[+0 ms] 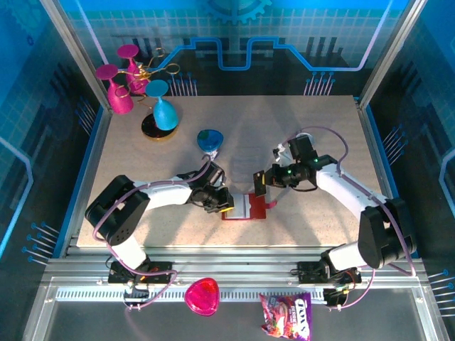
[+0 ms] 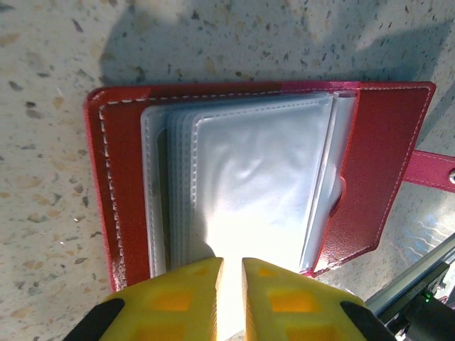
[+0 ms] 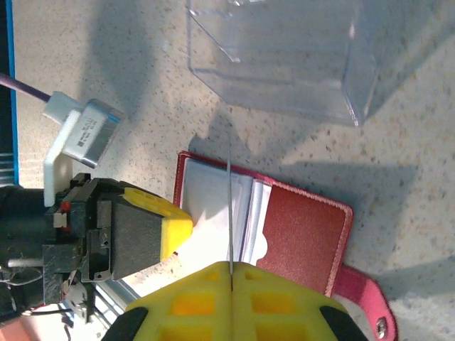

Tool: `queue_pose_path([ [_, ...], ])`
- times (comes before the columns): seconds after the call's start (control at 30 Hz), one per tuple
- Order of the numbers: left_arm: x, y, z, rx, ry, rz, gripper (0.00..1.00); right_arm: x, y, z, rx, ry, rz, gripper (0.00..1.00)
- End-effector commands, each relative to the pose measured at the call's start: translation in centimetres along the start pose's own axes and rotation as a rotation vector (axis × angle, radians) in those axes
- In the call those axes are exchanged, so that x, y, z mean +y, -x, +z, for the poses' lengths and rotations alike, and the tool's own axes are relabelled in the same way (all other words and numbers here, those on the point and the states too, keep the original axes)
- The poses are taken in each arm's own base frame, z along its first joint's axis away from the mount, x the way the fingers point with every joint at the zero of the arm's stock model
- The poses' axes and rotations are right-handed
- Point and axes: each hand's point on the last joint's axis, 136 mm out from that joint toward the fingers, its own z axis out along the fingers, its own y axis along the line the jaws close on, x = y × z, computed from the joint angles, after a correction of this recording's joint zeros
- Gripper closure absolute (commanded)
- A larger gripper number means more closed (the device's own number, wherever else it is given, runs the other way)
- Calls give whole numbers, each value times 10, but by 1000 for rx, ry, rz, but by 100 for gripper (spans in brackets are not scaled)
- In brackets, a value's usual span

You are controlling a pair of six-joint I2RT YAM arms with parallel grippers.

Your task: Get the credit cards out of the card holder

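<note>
Progress looked halfway: right gripper (image 3: 229, 273) clamped a dark card (image 1: 259, 183) above the card holder (image 1: 260, 209), left gripper (image 2: 231, 268) held it down at its sleeves (image 2: 263, 185), remaining card presumably still inside.

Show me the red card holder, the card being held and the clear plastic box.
card holder (image 2: 377, 163): left wrist view, on its red leather cover.
dark card (image 1: 259, 183): top view, on its flat face.
clear plastic box (image 3: 284, 57): right wrist view, on its see-through wall.
</note>
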Motion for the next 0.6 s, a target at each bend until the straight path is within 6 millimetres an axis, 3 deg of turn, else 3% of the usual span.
queue_pose_path([
  [0.0,11,-1,-8,-8,38,-14,83,5,1,-5,41,-16,-128,100],
  [0.2,-1,5,-17,-34,10,10,81,9,3,-7,125,-99,-489,100],
  [0.57,-5,13,-29,-90,-18,5,78,18,42,-10,201,-163,-952,100],
])
